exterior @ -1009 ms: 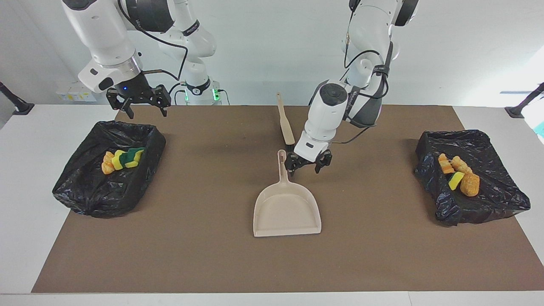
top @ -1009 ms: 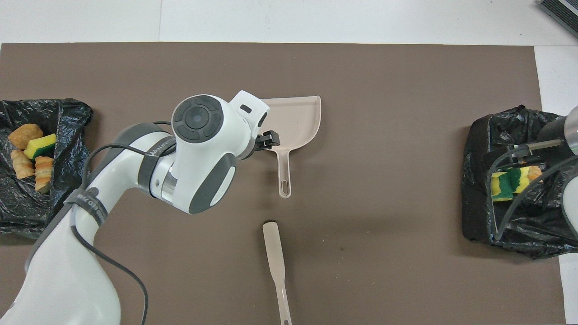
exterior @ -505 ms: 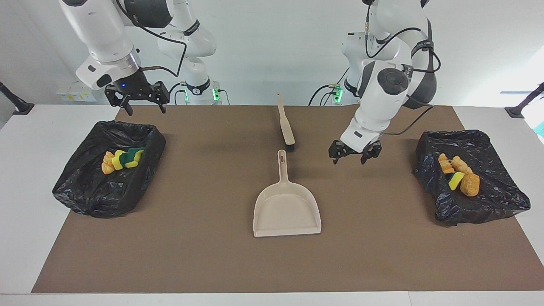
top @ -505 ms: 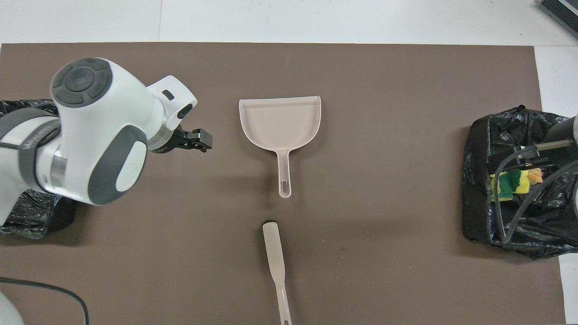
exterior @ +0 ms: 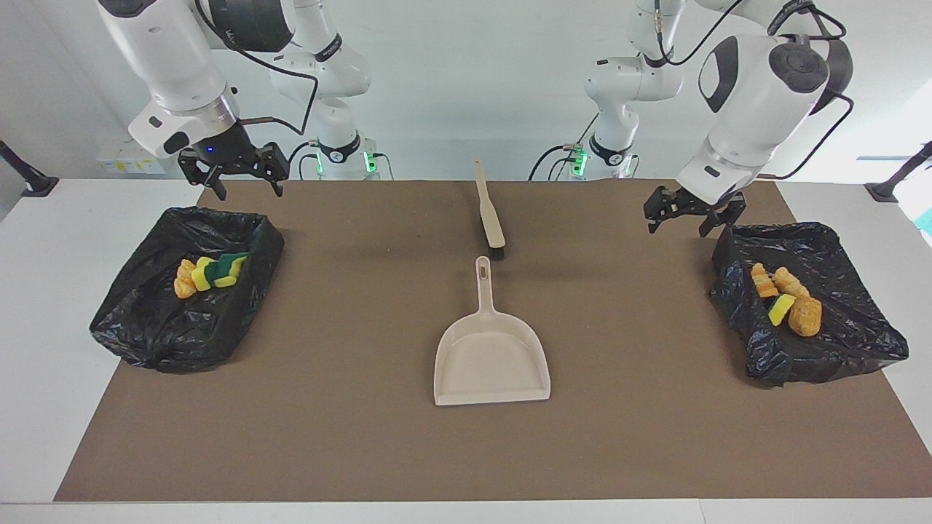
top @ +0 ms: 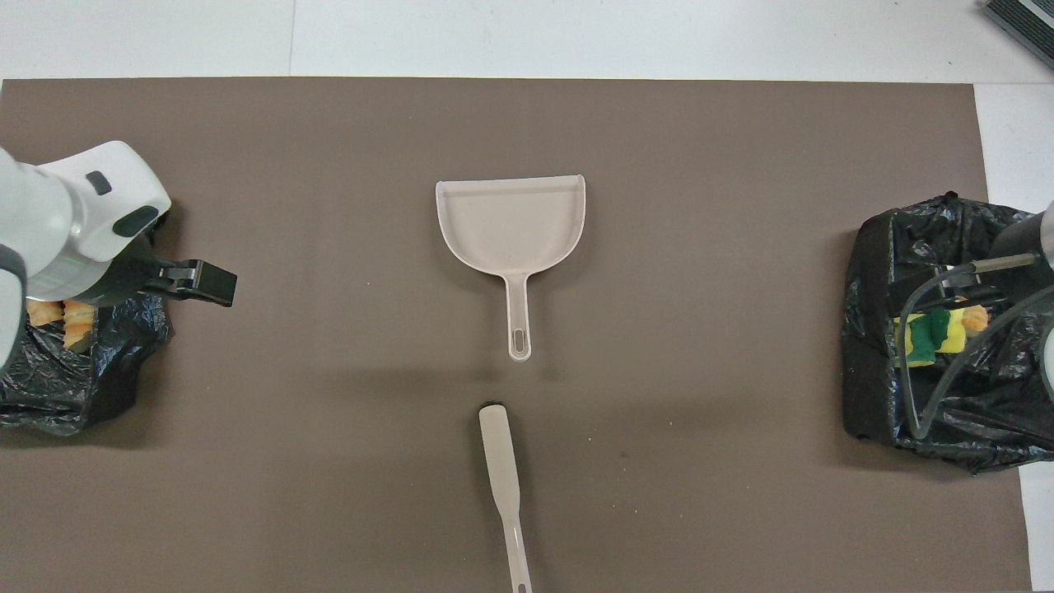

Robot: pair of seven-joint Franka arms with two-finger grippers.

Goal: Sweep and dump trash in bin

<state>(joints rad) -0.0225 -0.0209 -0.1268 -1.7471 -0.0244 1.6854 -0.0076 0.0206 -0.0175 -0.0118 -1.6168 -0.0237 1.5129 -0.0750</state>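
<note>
1. Brown mat (exterior: 349, 407) covers most of a white table (exterior: 44, 306), which shows as a pale border at both ends; a plain white wall stands at the robots' edge.
2. A beige dustpan (exterior: 492, 358) lies flat at the middle of the mat, its handle pointing toward the robots. A beige brush (exterior: 489, 211) lies just nearer to the robots, its dark bristle tip close to the handle's end but apart from it.
3. Two black bag-lined bins sit at the mat's ends: one bin at the right arm's end (exterior: 188, 291) and one bin at the left arm's end (exterior: 808, 306).
4. The trash is all inside them: yellow, green-backed and orange pieces (exterior: 210, 274) in the first, and orange-tan pieces with one yellow bit (exterior: 788, 300) in the second.
5. The left gripper (exterior: 688, 212) hangs in the air over the mat beside the middle of its bin's inner side, fingers spread and holding nothing.
6. The right gripper (exterior: 234, 175) hangs above its bin's inner side, jaws likewise apart and empty.
7. From overhead, the left arm's wrist covers most of its bin (only a sliver of orange shows), while cables and the right arm's body cross the other bin, and the brush handle is cut off by the picture's lower edge.
</note>
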